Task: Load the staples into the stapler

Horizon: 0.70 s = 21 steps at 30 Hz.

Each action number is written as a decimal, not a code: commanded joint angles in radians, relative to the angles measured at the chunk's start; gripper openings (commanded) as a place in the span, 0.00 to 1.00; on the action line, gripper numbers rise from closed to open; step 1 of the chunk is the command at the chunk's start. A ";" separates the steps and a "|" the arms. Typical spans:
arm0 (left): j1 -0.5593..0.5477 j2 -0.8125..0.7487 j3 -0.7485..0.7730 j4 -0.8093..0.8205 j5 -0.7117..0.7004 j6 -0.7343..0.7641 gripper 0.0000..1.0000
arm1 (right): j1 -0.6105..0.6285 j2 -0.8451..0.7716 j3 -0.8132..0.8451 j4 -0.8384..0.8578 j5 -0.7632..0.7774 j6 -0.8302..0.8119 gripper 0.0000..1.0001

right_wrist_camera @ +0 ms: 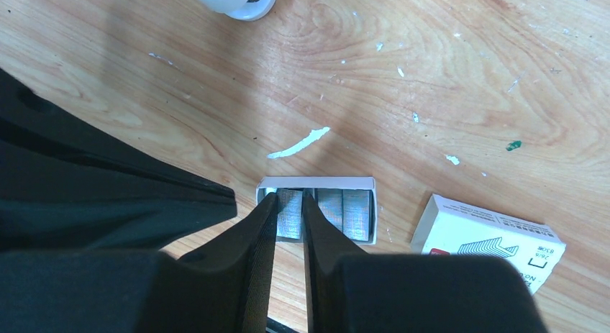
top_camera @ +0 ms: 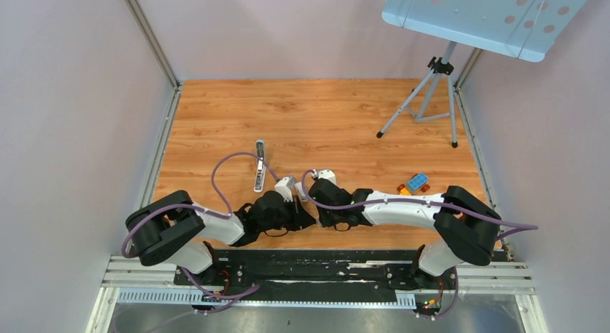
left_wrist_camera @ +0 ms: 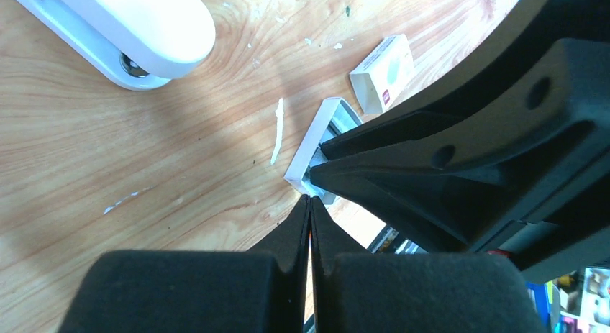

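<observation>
Low in the right wrist view, the right gripper (right_wrist_camera: 288,203) is narrowed onto one strip of grey ribbed metal staples (right_wrist_camera: 290,216). The strip lies in a shallow white open tray (right_wrist_camera: 316,181) at frame centre. The left gripper (left_wrist_camera: 310,201), fully closed and holding nothing, is just clear of the tray's end. A small white cardboard box with a red mark (right_wrist_camera: 489,236) lies at lower right. Further up, well apart, lies the slim white-and-silver stapler (top_camera: 260,164), apparently opened out. Likely risks are the thin strip snapping or slipping from the pinch, or the tray lifting with it if the left gripper stays clear.
</observation>
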 commanded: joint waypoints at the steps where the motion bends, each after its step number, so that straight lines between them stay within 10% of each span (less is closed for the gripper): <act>1: -0.009 -0.110 0.013 -0.161 -0.088 0.047 0.00 | 0.013 0.030 0.012 -0.042 0.035 -0.021 0.22; 18: 0.169 -0.585 0.111 -0.839 -0.317 0.155 0.28 | 0.014 -0.027 0.049 -0.094 0.050 -0.028 0.20; 21: 0.194 -0.659 0.129 -0.931 -0.363 0.149 0.46 | 0.014 -0.045 0.064 -0.107 0.049 -0.022 0.20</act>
